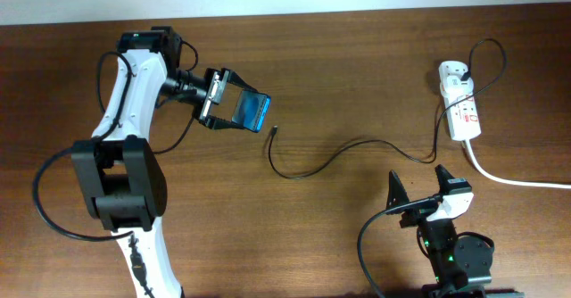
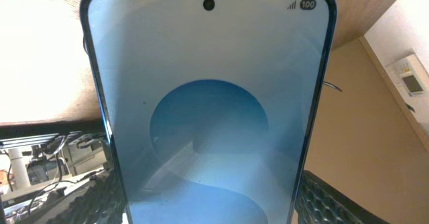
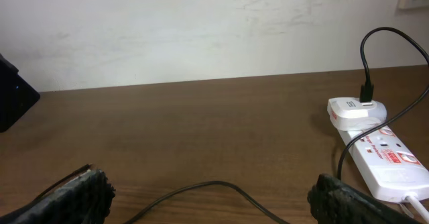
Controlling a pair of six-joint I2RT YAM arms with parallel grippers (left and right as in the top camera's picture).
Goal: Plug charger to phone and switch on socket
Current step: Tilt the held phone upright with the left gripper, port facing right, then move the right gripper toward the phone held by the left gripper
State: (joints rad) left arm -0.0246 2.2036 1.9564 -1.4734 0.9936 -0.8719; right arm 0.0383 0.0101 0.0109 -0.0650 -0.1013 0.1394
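The left gripper (image 1: 239, 109) is clamping the black-framed rectangular smartphone (image 1: 253, 111), whose pale blue screen is showing a darker oval. The thin black charger cable (image 1: 357, 140) is lying on the brown wooden table (image 1: 357, 39), its tip near the phone but apart from it, trailing to the white oblong power strip (image 1: 466, 115). The right gripper (image 1: 419, 186) is sitting spread and empty.

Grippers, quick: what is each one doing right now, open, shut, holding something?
Left gripper: closed on the phone, whose screen is lit blue.
Right gripper: open, holding nothing.
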